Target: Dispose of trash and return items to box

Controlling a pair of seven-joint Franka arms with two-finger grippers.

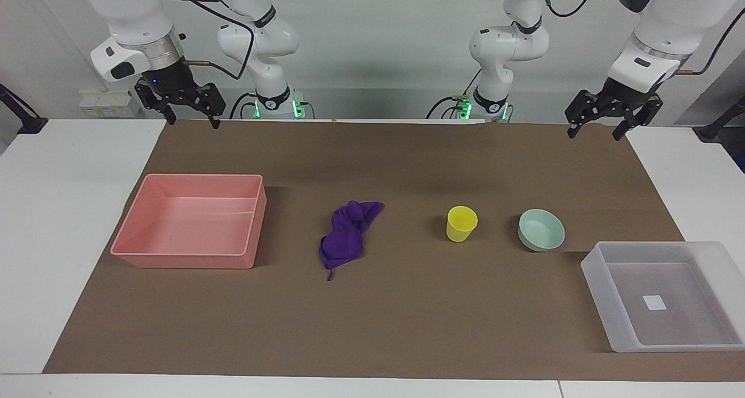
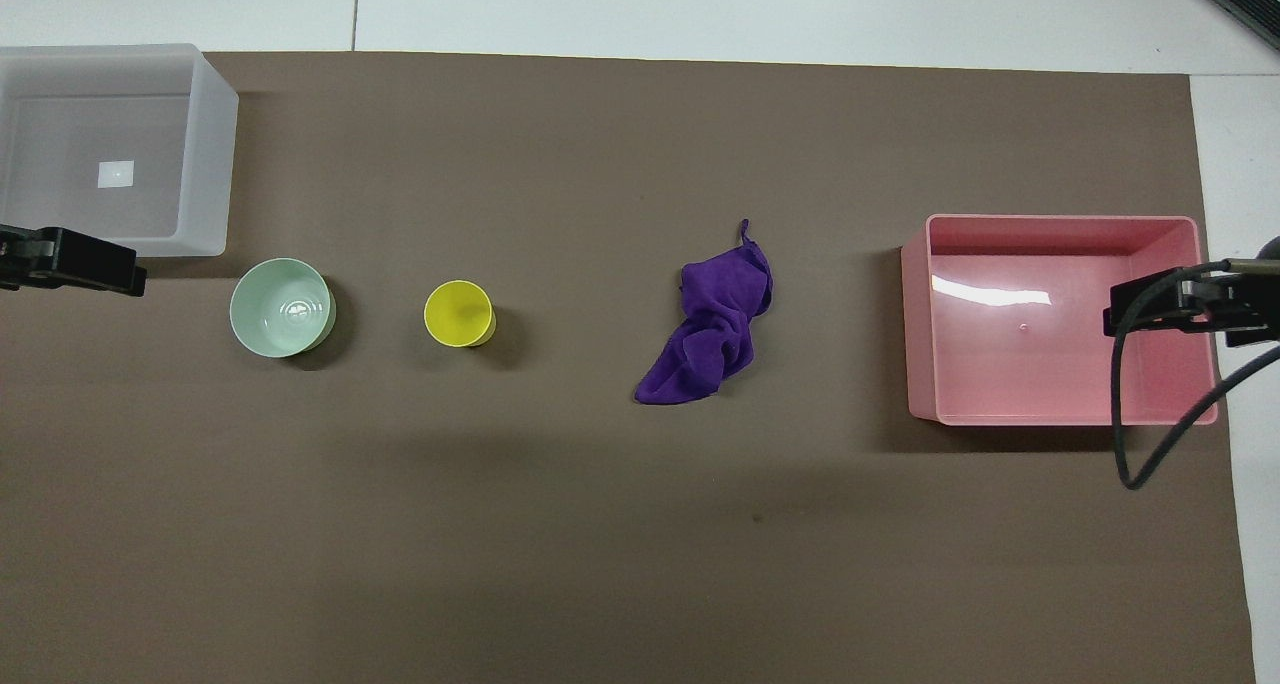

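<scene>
The purple rag (image 1: 346, 238) (image 2: 715, 329) lies crumpled on the brown mat at mid-table. The yellow cup (image 1: 461, 223) (image 2: 459, 314) stands upright beside it, toward the left arm's end. The mint-green bowl (image 1: 541, 229) (image 2: 282, 306) stands upright beside the cup, further toward that end. The frosted box (image 1: 599, 281) (image 2: 210, 164) is empty at the left arm's end, farther from the robots than the bowl. My left gripper (image 1: 593, 136) is open and empty, raised at that end. My right gripper (image 1: 194, 121) is open and empty, raised at the right arm's end. Both arms wait.
An empty pink tray (image 1: 192, 258) (image 2: 920, 314) sits at the right arm's end, beside the rag. In the overhead view a left finger (image 2: 90, 264) shows by the box's near wall, and a right finger (image 2: 1160, 299) and cable show over the tray.
</scene>
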